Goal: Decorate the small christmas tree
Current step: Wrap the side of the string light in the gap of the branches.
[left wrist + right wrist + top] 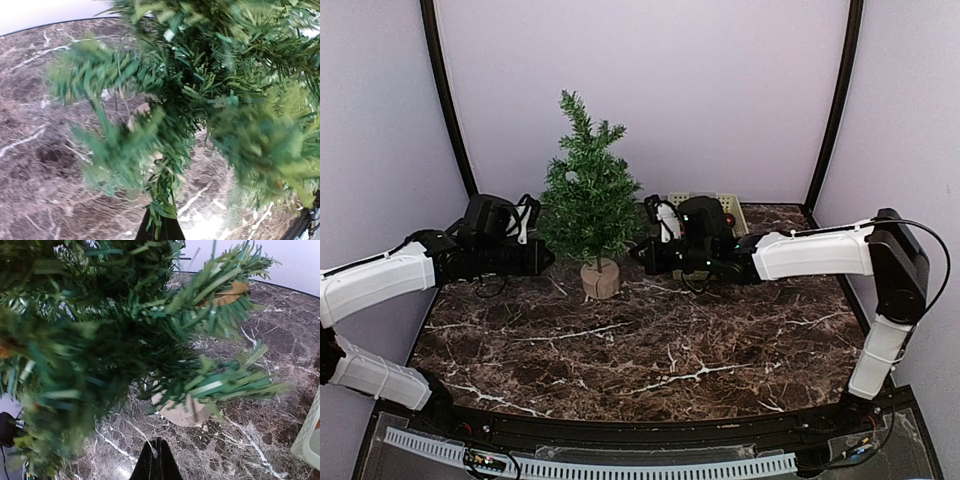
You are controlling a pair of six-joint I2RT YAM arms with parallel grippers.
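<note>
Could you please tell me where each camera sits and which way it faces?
Top external: above and behind the arms, looking down on the table and tree; both arms show, left claw and right claw either side of it.
Left wrist: on the left arm, facing into the branches; its shut claw tip shows at bottom.
Right wrist: on the right arm, facing the branches and stump; shut claw tip at bottom.
Shared: all see tree and table.

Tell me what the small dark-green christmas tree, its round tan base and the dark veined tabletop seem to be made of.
The small dark-green christmas tree: likely plastic, flat strip-like matte needles. The round tan base: looks like wood or wood imitation, dull pale stump shape; unclear which. The dark veined tabletop: marble-look brown surface with white veins, slight sheen; stone or printed laminate, cannot tell.
</note>
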